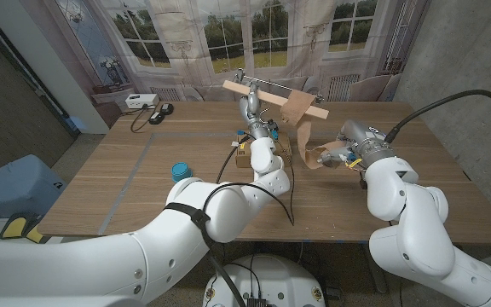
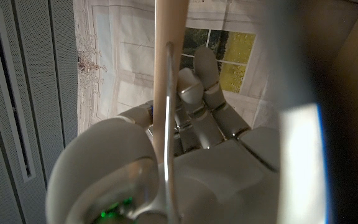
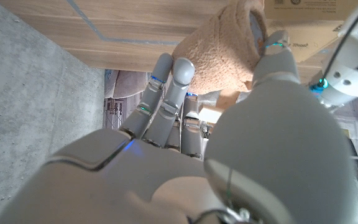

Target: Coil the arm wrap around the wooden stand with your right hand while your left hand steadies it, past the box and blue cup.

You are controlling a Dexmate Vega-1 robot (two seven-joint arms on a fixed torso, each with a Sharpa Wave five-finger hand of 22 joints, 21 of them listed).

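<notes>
Hanging from the wooden stand [image 1: 271,94] as a tan strip, the arm wrap [image 1: 303,136], its rolled end [image 3: 219,43] pinched by the right hand [image 1: 335,156]. Looks soft, light, limp, a little fuzzy; best held at the roll, kept taut. Left hand [image 1: 251,109] raised at the stand, fingers [image 2: 207,93] close together; grip unclear. Box [image 1: 247,156] and blue cup [image 1: 180,171] nearer on the table [image 1: 126,188].
</notes>
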